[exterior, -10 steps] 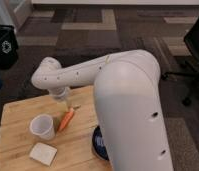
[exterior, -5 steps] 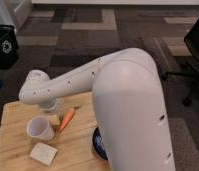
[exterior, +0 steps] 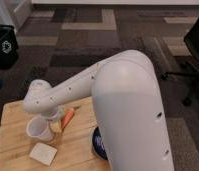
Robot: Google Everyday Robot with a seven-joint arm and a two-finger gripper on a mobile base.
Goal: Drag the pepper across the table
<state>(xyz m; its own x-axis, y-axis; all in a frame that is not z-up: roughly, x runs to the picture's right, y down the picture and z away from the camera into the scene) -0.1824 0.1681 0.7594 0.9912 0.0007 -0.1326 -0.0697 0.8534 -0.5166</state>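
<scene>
The pepper [exterior: 67,118], small, orange-red and tapered, lies on the light wooden table [exterior: 13,117] just right of a white cup [exterior: 39,129]. My white arm reaches in from the right and hides much of the table. Its wrist hangs over the cup and the pepper. My gripper [exterior: 54,121] points down between the cup and the pepper, still well above the table. It does not touch the pepper.
A flat white square pad [exterior: 43,153] lies near the table's front edge. A dark blue round dish [exterior: 97,145] shows partly under my arm. Beyond the table is patterned carpet, with a black bin [exterior: 4,45] far left and a black chair [exterior: 195,50] at right.
My wrist has swung left and down toward the cup and pepper. The pepper, cup and pad stay in about the same places.
</scene>
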